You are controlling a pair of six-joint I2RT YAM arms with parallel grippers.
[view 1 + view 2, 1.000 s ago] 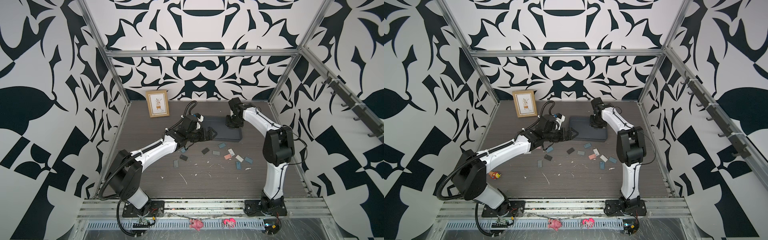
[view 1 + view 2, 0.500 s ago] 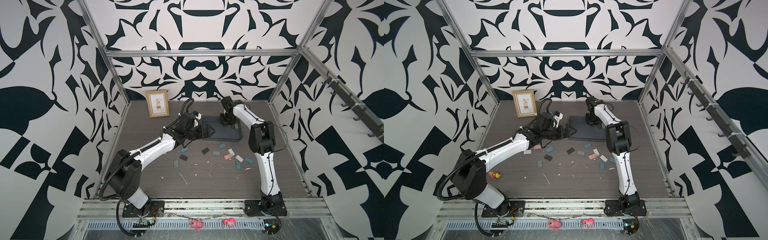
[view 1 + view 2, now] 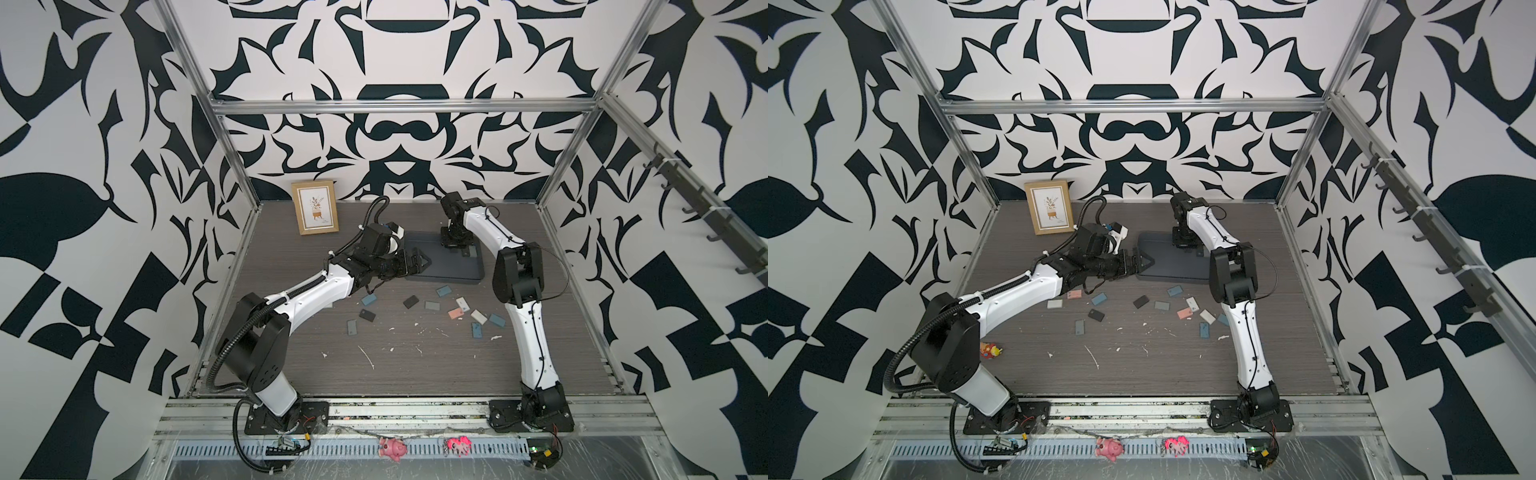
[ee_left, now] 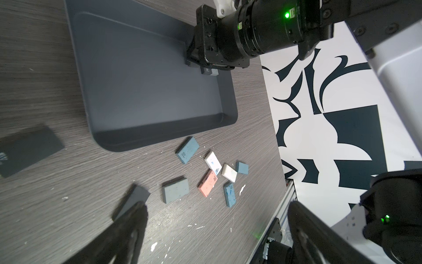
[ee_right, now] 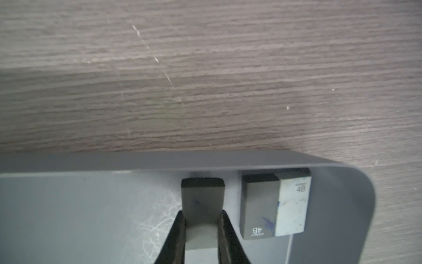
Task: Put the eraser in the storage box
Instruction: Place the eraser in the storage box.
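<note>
on the dark wood-grain tabletop (image 3: 415, 374) lies the shallow slate-grey plastic storage box (image 3: 449, 266). the left pincer (image 3: 419, 259) gapes empty at the box edge nearest its arm. the right pincer (image 5: 202, 213) is clenched on the dark grey block eraser (image 5: 202, 194), low inside the box, long axis pointing at the back rim, just beside two stowed erasers (image 5: 274, 205); i judge only the release remains.

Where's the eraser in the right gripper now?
Right wrist view: the grey eraser is clamped in the right gripper over the storage box, near its rim, beside two 4B erasers.
</note>
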